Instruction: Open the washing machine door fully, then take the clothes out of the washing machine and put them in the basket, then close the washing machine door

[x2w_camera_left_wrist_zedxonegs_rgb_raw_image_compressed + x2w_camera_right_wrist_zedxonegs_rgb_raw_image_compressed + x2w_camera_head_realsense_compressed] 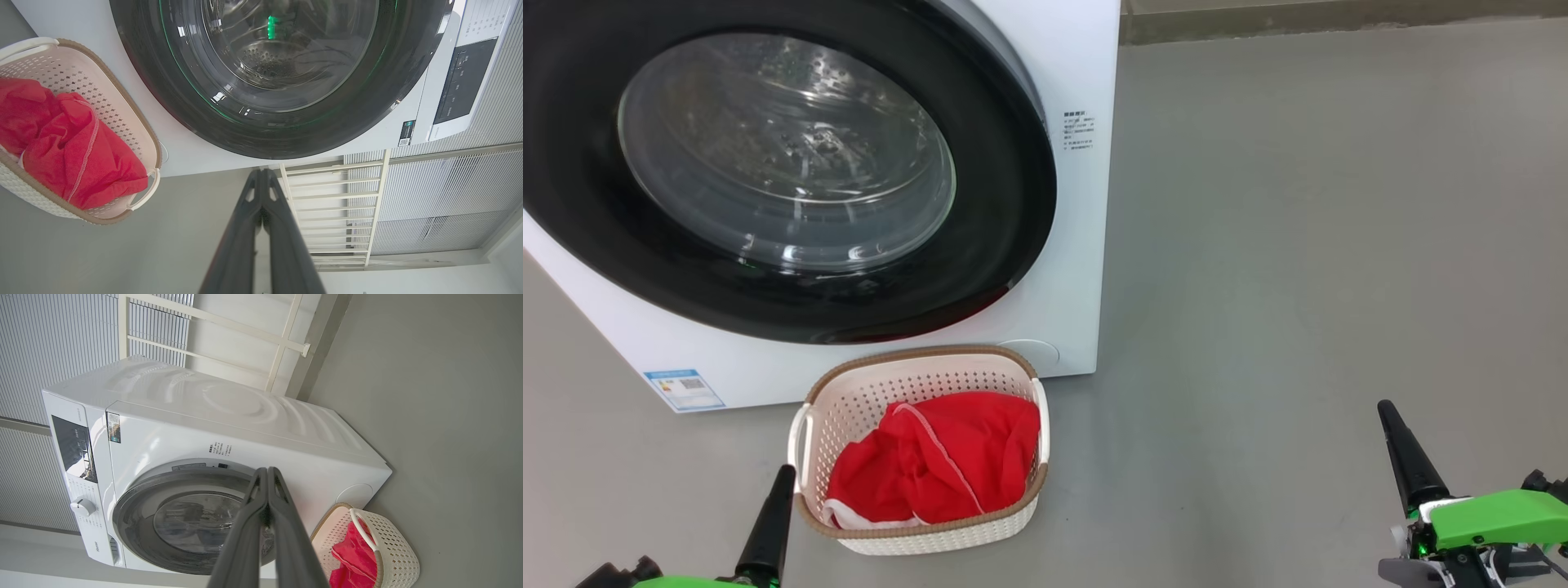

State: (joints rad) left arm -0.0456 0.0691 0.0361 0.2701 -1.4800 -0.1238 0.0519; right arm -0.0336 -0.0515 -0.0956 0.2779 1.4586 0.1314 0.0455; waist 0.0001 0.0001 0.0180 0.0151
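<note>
Fingers of the left gripper (261,174): pressed together tip to tip, nothing between them, pointing at the lower rim of the door
Fingers of the right gripper (267,471): also closed against each other and empty, aimed at the machine's front
Washing machine door (784,155): lies flush against the front of the machine, its black rim unbroken all round; steel drum holes show through the glass in the left wrist view
Washing machine (1086,245): white, standing on the grey floor (1298,245); small blue label (684,389) at 7 o'clock of the door; dark control panel (73,447) and 1 white knob (82,506) in the right wrist view
Basket (915,359): on the floor at 6 o'clock of the door, just in front of the machine's base
Clothes (931,465): red fabric with white trim, bunched inside the basket, lying below its brown rim
Left gripper, head view: 1 dark finger at 8 o'clock of the basket, near its corner
Right gripper, head view: at 4 o'clock of the basket, well apart from it, over bare floor
</note>
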